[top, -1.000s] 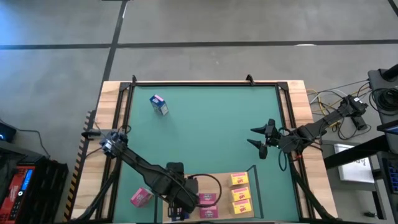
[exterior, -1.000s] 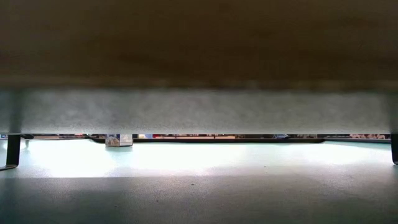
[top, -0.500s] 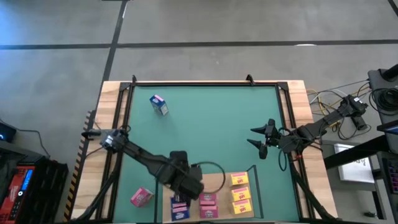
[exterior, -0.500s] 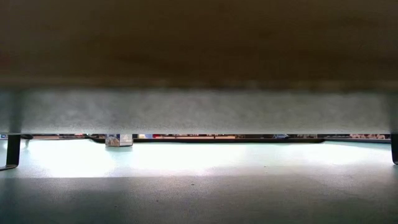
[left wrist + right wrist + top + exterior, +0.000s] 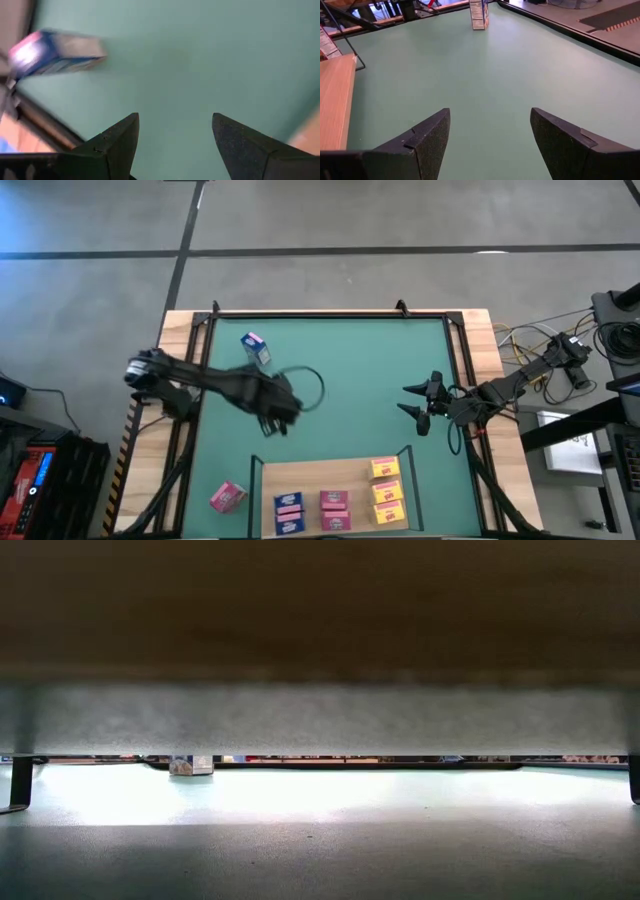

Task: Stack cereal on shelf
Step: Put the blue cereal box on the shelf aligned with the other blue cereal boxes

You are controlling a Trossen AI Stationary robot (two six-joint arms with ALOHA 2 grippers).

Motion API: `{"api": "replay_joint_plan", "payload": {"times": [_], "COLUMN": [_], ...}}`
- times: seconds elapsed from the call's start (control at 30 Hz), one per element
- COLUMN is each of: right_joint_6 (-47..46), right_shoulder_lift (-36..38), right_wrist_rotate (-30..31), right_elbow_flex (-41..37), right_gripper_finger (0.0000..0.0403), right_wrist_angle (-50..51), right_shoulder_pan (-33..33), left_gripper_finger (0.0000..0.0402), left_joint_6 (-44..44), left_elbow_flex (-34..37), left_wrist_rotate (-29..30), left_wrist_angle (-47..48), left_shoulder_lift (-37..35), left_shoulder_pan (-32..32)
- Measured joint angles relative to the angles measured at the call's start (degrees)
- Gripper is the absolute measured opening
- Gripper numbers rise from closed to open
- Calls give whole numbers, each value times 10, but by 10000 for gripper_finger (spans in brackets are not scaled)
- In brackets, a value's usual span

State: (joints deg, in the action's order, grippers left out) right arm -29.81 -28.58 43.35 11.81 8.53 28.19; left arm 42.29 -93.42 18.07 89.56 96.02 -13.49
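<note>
**Left arm out over the mat, blue box standing alone**

The left gripper (image 5: 283,420) hangs above the green mat (image 5: 340,390), far side of the shelf (image 5: 330,476), fingers parted with nothing between them. In its wrist view a blurred blue box (image 5: 55,52) shows beyond the open fingers (image 5: 117,142), not touching them.

That blue box (image 5: 256,348) stands well beyond the shelf, near the mat's far left corner. On the shelf board: two more blue boxes (image 5: 288,511), two pink boxes (image 5: 334,507) just beside them, then yellow boxes (image 5: 386,488) toward the shelf's right end. The picture's lower edge cuts these rows off, so a full count cannot be made. One pink box (image 5: 227,497) lies off the shelf's left end.

The right gripper (image 5: 420,406) waits beyond the shelf's right end, fingers apart, empty.

The low view is mostly blocked by the shelf's underside (image 5: 320,610); only a thin strip of mat shows.
</note>
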Motion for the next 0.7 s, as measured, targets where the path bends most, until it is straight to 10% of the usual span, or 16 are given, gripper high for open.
{"api": "replay_joint_plan", "payload": {"times": [0.7], "right_joint_6": [0], "right_shoulder_lift": [0], "right_wrist_rotate": [0], "right_elbow_flex": [0], "right_gripper_finger": [265], "right_wrist_angle": [0], "right_shoulder_pan": [0], "left_gripper_finger": [233], "left_joint_6": [1], "left_elbow_flex": [106], "left_wrist_rotate": [47], "left_wrist_angle": [-9], "left_shoulder_lift": [-98], "left_shoulder_pan": [244]}}
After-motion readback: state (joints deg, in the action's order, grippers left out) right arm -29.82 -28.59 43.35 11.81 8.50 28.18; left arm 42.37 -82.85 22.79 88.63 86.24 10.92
